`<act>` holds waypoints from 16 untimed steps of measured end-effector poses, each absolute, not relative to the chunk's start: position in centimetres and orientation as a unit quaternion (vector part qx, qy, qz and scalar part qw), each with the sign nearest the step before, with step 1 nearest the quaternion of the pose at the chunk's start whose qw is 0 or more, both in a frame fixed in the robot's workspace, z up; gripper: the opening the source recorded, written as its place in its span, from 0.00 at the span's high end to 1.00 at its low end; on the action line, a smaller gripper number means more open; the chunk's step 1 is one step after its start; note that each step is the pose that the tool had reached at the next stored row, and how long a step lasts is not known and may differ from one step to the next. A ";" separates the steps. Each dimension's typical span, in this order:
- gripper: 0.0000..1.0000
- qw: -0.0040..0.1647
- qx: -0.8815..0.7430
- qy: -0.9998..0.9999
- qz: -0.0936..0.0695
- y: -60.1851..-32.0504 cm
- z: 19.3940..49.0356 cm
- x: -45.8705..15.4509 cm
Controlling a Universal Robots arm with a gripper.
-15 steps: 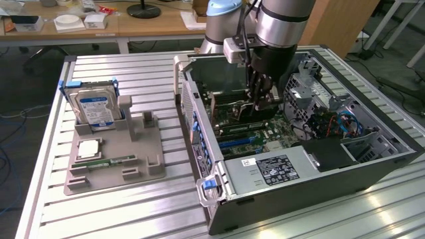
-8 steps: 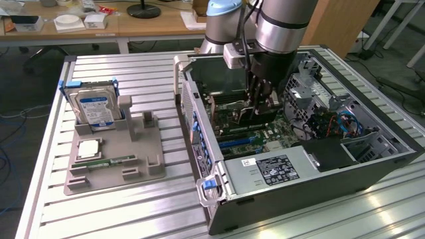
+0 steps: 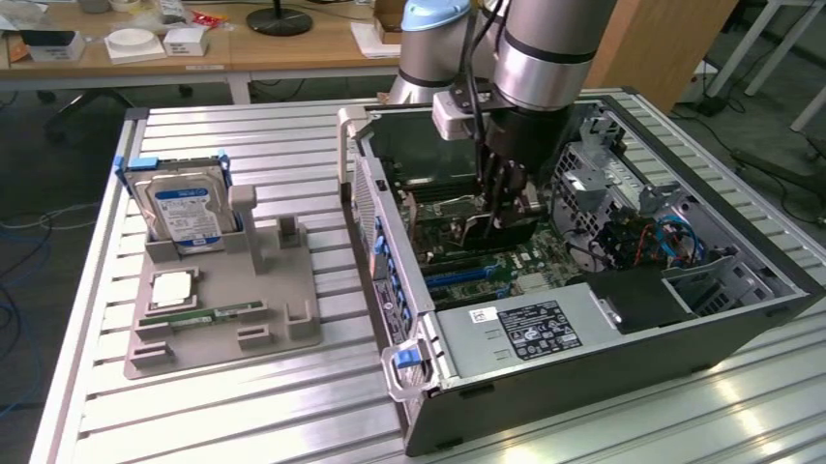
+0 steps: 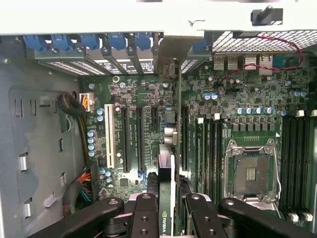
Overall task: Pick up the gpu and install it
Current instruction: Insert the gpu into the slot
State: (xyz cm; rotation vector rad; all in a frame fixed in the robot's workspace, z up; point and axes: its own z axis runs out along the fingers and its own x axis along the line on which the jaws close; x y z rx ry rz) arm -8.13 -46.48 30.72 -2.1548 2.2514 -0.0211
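Hand [image 3: 501, 217]: fingers pinched narrow on the two faces of the gpu [image 3: 481, 232], reaching down inside the open computer case [image 3: 620, 329]. In the wrist view the hand [image 4: 171, 213] has a black finger [image 4: 146, 215] on each side of the gpu [image 4: 164, 224], which shows edge-on with a green logo strip on its near end.

Tabletop [image 3: 232, 406]: slatted aluminium, carrying the case and a grey fixture [image 3: 278, 290] well apart from it, towards the exterior view's left.

Case: lying on its side, side panel off, labelled power supply [image 3: 529, 329] at the near end.

Motherboard [image 4: 237, 99]: green, flat on the case floor. The gpu stands on edge over it, between the long black expansion slots [image 4: 132, 141] and the memory slots [image 4: 210, 148]. Cannot tell whether its lower edge is seated in a slot.

Fixture contents: hard drive [image 3: 188, 213] upright in a blue-edged holder; a square processor [image 3: 172, 288] lying flat; a narrow green memory stick [image 3: 213, 314] just beside it.

CPU socket [image 4: 250, 171]: empty, metal frame around it, near the gpu.
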 end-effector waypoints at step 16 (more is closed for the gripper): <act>0.74 0.013 -0.691 0.722 -0.007 -46.4 29.1 -8.5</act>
